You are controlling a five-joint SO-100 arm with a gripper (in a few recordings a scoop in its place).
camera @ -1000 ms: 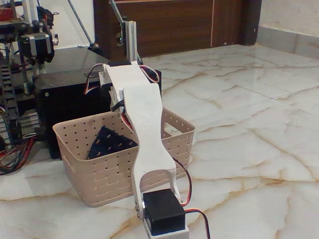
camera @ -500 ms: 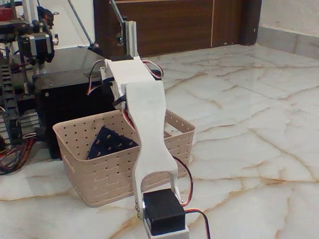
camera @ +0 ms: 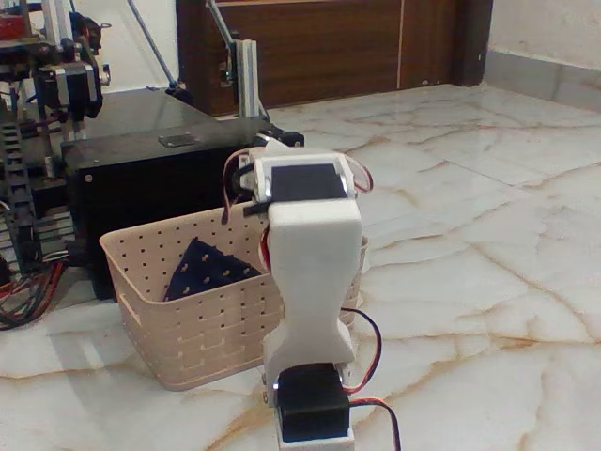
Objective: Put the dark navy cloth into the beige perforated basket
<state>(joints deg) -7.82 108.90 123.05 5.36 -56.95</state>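
The dark navy cloth (camera: 208, 270) lay inside the beige perforated basket (camera: 202, 334), left of centre; it seemed soft, light, easy to pinch by a fold. I could not tell the fingers' state.

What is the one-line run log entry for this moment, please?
cloth: dark navy cloth inside beige basket | arm: folded upright in front of basket | tool: hidden | black box: behind basket

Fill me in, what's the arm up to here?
The dark navy cloth already lies inside the beige perforated basket, propped against its left inner wall in the fixed view. The white arm stands folded upright in front of the basket's right half, and its links hide the gripper, so I cannot tell whether it is open. A large black box sits behind the basket on the marble floor. Nothing appears to be held; the placement looks done.
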